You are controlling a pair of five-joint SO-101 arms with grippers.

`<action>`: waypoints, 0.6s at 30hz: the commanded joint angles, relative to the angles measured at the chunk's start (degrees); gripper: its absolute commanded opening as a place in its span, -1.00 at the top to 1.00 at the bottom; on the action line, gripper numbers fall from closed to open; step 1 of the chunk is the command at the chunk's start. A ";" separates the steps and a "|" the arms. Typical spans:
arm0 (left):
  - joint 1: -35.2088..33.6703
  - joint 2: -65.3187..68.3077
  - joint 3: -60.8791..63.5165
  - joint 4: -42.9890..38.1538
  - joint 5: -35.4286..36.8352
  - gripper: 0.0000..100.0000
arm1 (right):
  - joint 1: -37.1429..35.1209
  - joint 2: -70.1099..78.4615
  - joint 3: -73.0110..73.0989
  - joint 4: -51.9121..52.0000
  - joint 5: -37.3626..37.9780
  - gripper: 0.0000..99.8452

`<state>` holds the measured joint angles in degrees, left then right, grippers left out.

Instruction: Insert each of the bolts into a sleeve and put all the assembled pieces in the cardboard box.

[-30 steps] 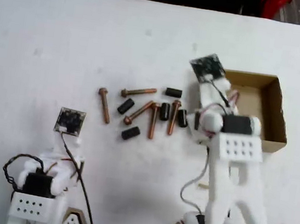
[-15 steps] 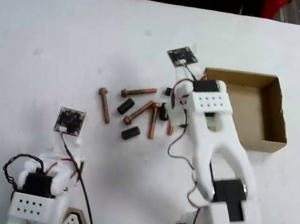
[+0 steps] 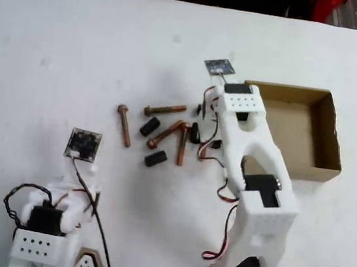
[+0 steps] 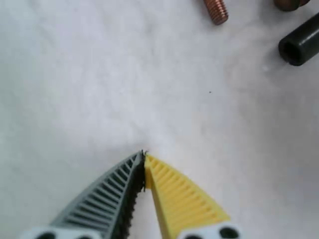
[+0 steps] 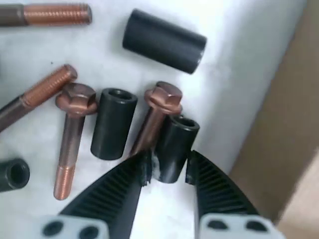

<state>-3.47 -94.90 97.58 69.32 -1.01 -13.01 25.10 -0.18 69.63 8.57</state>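
The right gripper [image 5: 168, 168] is held partly open, its jaws set either side of a black sleeve [image 5: 175, 142] near the middle of the table [image 3: 79, 35]; nothing is judged to be clamped yet. The jaws should be closed squarely across the sleeve's body, so that the copper bolt [image 5: 155, 117] lying against it is not caught as well. A second sleeve [image 5: 113, 123] and another bolt [image 5: 70, 134] are crowded just beside. The cardboard box [image 3: 328, 137] is set toward the right edge. The left gripper [image 4: 144, 158] is closed on nothing near the front edge.
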 commanded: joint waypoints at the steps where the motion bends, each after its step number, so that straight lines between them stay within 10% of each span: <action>1: -0.48 0.22 -1.93 0.09 0.53 0.95 | 1.27 1.98 -4.40 0.13 -0.53 0.79; 18: -0.48 0.22 -1.93 0.09 0.53 0.95 | 1.54 10.59 -11.52 0.22 -0.09 0.93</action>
<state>-3.47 -94.90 97.58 69.32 -1.01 -11.78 34.77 -8.97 70.24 8.66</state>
